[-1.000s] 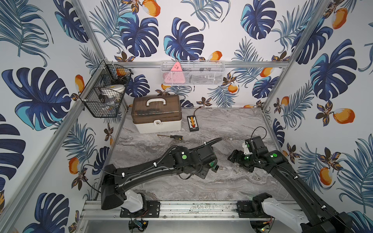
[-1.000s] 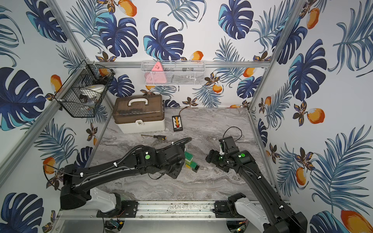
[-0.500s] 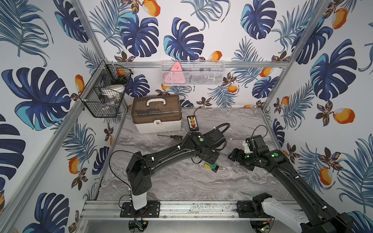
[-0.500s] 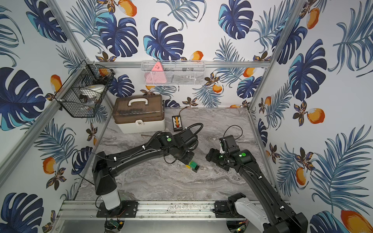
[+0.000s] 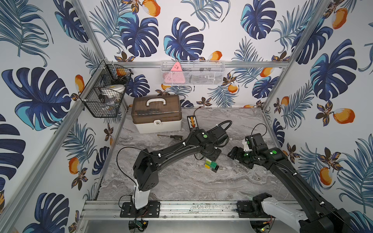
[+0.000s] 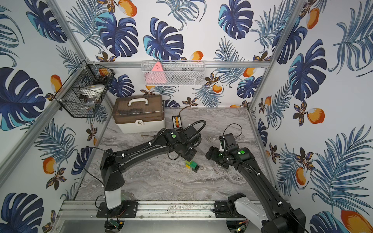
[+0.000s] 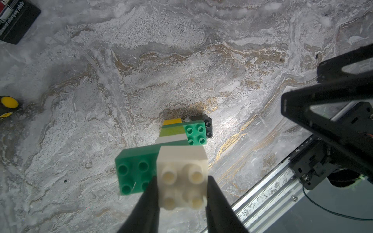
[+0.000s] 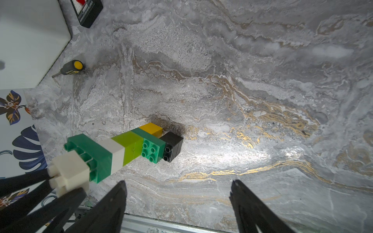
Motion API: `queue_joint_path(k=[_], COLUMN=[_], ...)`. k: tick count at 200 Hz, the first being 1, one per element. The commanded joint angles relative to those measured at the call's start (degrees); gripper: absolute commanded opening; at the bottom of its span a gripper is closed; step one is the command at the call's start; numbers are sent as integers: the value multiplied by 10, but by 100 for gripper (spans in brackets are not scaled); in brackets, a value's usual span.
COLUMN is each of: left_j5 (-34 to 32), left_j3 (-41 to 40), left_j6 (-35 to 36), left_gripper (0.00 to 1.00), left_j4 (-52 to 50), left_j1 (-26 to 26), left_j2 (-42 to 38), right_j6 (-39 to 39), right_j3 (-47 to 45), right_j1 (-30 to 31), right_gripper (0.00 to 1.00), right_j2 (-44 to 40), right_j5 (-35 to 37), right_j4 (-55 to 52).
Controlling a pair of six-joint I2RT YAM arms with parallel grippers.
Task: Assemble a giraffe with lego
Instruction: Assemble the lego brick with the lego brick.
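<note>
The giraffe is at mid-table with its yellow and black legs down at the marble, a shadow right under them. Above the legs come a dark green body brick, a lime and white neck, a long green head brick and a white brick on top. My left gripper comes from above and is shut on that white top brick. My right gripper hovers to the right of the giraffe, open, with only bare table between its fingers.
A brown-lidded white toolbox stands at the back left. In front of it lies a screwdriver, and to its right a small black cabled box. Wire baskets hang on the left wall and the back wall. A metal rail runs along the front edge.
The left arm has come down at the shoulder and elbow, and its wrist now sits farther back, above the giraffe. The giraffe has stayed almost in place. The right arm has not moved.
</note>
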Motion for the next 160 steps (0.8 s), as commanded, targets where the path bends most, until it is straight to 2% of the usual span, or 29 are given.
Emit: queue_joint_path(k=[1,160], left_j5=[-9,12], left_j3=[3,-9], left_j6=[15,15], left_gripper=[30,29], left_j4=[-13,-26], left_j1=[5,9], left_j2=[0,6], right_j6=[-6,-3], right_j3=[6,6], right_j1=[-3,-5], right_gripper=[84,84], right_j2=[5,24], right_j5=[1,0], right_j4=[10,27])
